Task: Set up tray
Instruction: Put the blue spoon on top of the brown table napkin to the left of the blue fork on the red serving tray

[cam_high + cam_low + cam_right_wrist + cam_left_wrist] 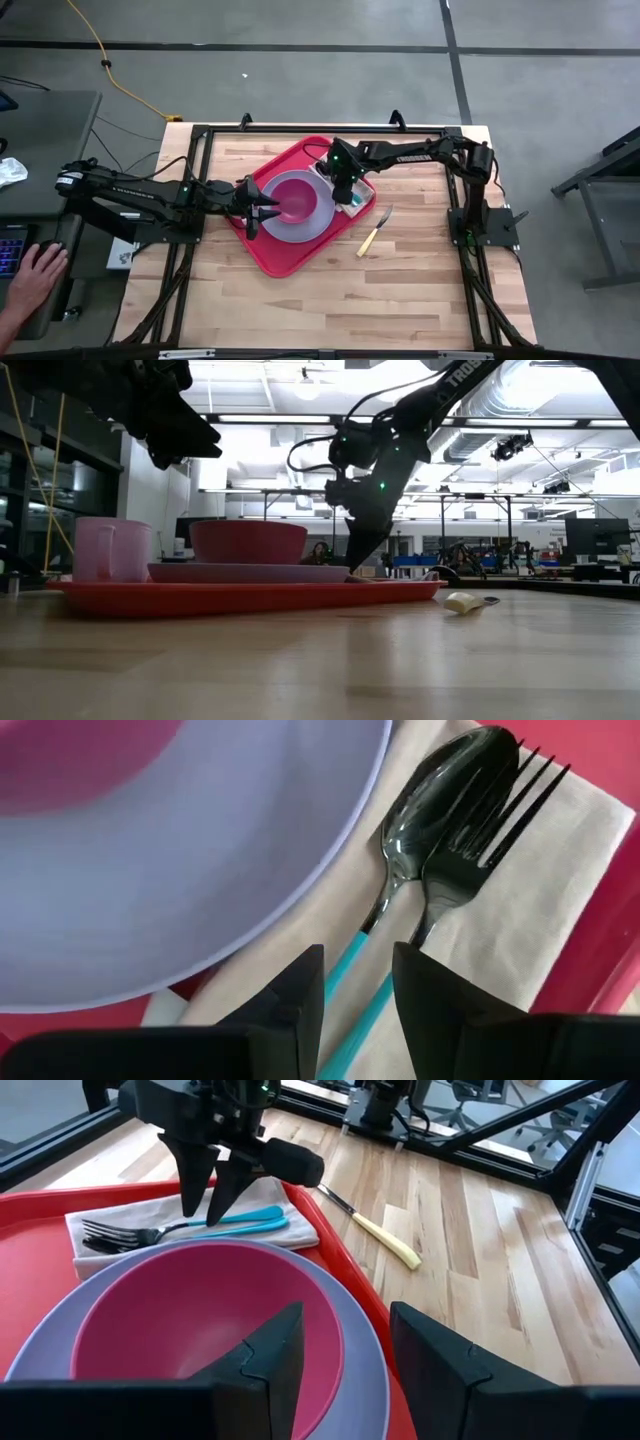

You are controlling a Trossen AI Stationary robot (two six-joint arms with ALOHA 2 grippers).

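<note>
Right gripper (357, 982) hangs jaws apart over one spoon (440, 800) and one fork (495, 815) on the napkin (560, 890); their teal handles vanish between them. Left gripper (340, 1355), jaws apart, faces the bowl (200, 1315) on the red tray (290, 258). One knife (372, 235) lies beyond.

A red tray (268, 250) is seen at frame centre, with a lavender plate (312, 226), a magenta bowl (296, 196), teal-handled cutlery (240, 1219) on a beige napkin (300, 1232), and a cream-handled knife (368, 241) lower right.
</note>
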